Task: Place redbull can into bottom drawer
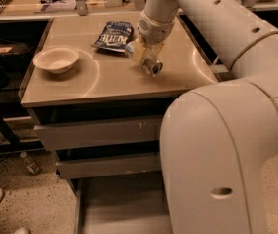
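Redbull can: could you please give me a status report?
Gripper clamped on tilted redbull can over the table. Bottom drawer open below. Chip bag close beside.

The robot's cream arm is arching in from the right foreground, its bulky elbow filling the lower right and its forearm sloping down from the top. The claw is pointing downward over the counter, its fingers gripping the tilted redbull can.
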